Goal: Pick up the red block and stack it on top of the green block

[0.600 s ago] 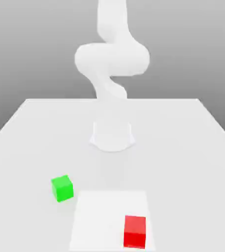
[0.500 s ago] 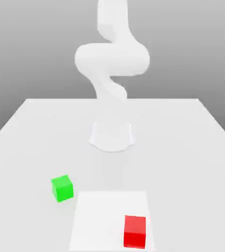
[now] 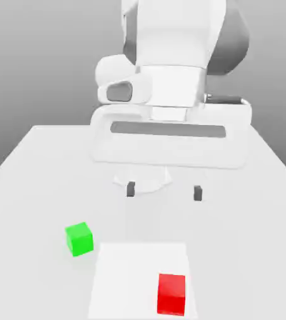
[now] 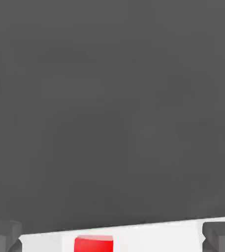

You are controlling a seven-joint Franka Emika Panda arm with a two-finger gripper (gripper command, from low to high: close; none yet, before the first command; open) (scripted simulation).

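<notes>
Red block [image 3: 171, 294] sat on the white square [image 3: 129, 275], well apart from the green block [image 3: 79, 239]; the gripper [image 3: 164, 191] hung wide open above the table [image 3: 39, 187].

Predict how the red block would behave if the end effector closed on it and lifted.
The red block would probably stay stiff in the grip, since its edges look straight and its faces flat. It seems unlikely to roll or tip, sitting square on a flat base about as wide as it is tall. Its plain, smooth faces might let it slip a little if gripped off-centre.
</notes>
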